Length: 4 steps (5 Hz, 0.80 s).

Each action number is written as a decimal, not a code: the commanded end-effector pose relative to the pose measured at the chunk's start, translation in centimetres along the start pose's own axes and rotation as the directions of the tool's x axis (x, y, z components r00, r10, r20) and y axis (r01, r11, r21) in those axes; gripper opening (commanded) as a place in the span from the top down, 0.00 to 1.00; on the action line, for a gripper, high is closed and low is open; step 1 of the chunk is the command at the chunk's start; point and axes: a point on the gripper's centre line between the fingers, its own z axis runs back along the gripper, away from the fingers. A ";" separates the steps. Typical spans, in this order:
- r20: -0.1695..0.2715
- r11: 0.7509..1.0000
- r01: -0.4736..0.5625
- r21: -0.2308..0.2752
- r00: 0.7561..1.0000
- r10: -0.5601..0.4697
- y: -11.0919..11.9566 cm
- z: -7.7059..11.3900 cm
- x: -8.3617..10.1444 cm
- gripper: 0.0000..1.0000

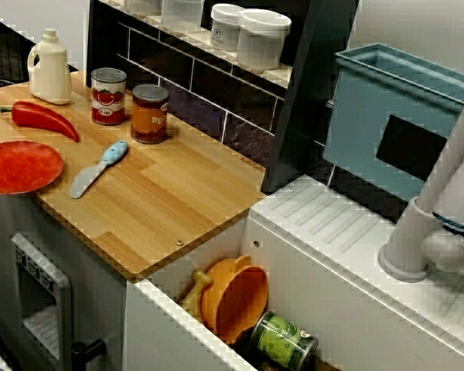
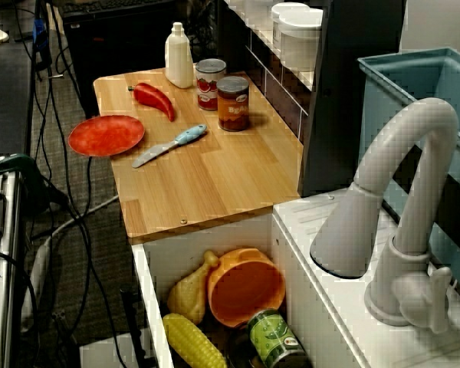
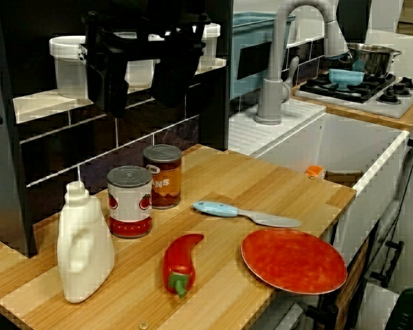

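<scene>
Hovering high over the wooden counter (image 3: 289, 182), the gripper (image 3: 143, 102) is holding its two black fingers apart with nothing between them. Only the view from the front of the counter is showing it. It is hanging nearer the camera than the orange-labelled can (image 3: 162, 176), perhaps well short of it, though one view is not settling that. The can is standing upright close to the tiled back wall.

The red-labelled can (image 3: 129, 201) is standing just to the left of the orange-labelled can, and I cannot tell whether they are touching. The white bottle (image 3: 85, 247) is sitting farther left. The blue-handled knife (image 3: 244, 214) is lying just right of the can, with the red pepper (image 3: 180, 261) and the red plate (image 3: 294, 261) nearer the front edge.

In my judgement, any drop toward the orange-labelled can is calling for a move over it first, then a straight vertical line with the fingers wide. They should be turned so neither is landing on the red-labelled can or catching the shelf (image 3: 41, 103) behind.
</scene>
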 end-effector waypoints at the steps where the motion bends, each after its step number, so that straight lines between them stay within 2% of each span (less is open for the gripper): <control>1: 0.043 0.988 -0.114 0.109 0.993 0.110 3.2 1.1 1.3 0.00; 2: 0.057 0.970 -0.204 0.129 0.979 0.198 4.3 1.0 1.2 0.00; 4: 0.038 0.958 -0.238 0.160 0.971 0.235 4.5 0.2 0.2 0.00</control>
